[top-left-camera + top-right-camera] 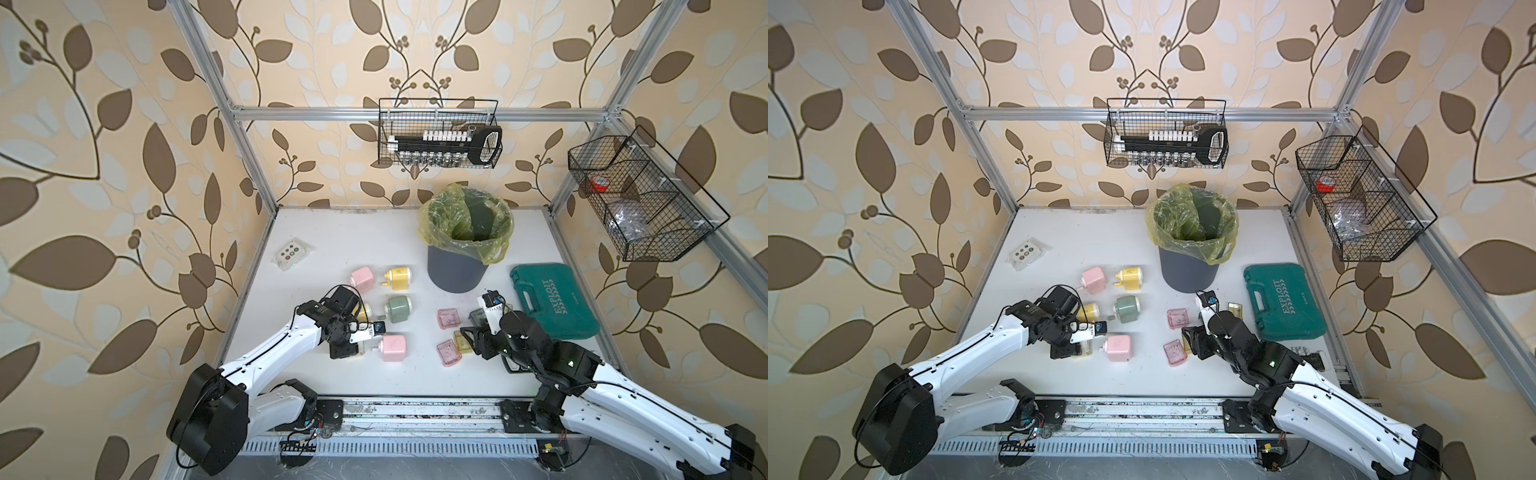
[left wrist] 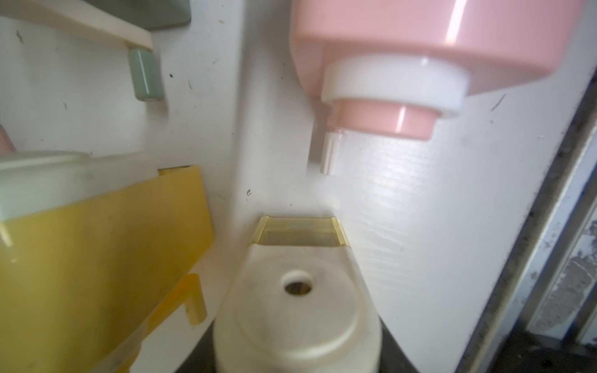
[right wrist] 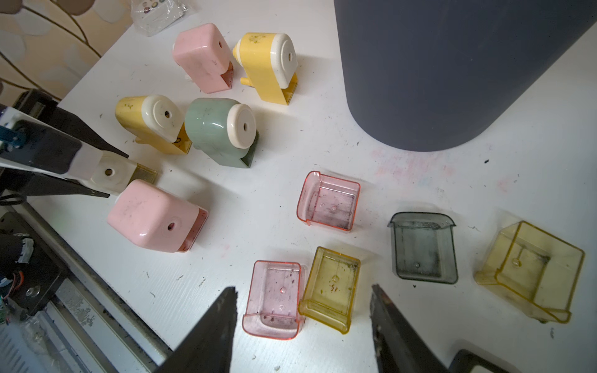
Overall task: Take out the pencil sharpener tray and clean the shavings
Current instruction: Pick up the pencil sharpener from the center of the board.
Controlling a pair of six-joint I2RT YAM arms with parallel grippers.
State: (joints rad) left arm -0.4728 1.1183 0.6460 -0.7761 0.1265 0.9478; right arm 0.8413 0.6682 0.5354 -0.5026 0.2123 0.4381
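My left gripper is shut on a yellow pencil sharpener, holding it by its cream front end. Its clear yellow tray sits in the body. The jaws themselves barely show in the left wrist view. My right gripper hangs open just above a pink tray and a yellow tray lying on the table. Of the shavings I see only a few dark specks stuck inside the loose trays.
Other sharpeners stand close by: pink, green, yellow, pink. More loose trays: pink, grey, yellow. A bag-lined grey bin and a green tool case stand behind.
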